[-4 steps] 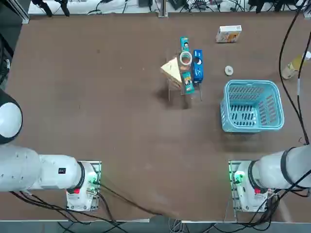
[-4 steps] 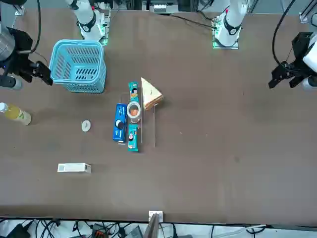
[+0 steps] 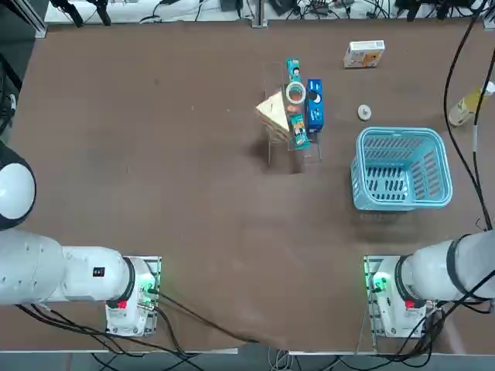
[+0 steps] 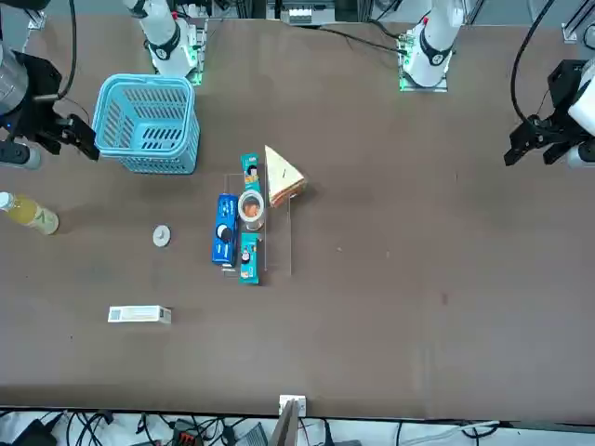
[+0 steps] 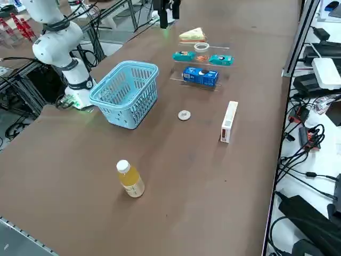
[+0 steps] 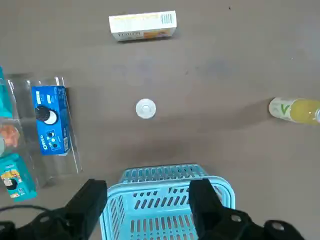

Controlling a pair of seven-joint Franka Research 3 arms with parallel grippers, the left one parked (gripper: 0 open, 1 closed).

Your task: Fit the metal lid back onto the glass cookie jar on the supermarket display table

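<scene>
The right pincer hangs high above the blue basket, fingers spread wide and holding nothing. Just past the basket from the pincer, the metal lid lies flat on the brown desk, alone and touching nothing. Off to one side of it sits the clear acrylic rack, and there stands the glass cookie jar (open at the top, something orange-brown inside), between a blue snack pack and teal packs, with a wrapped sandwich wedge beyond. Farther out from the pincer than the lid lies a white carton; a bottle of yellow drink lies well apart on the other side.
</scene>
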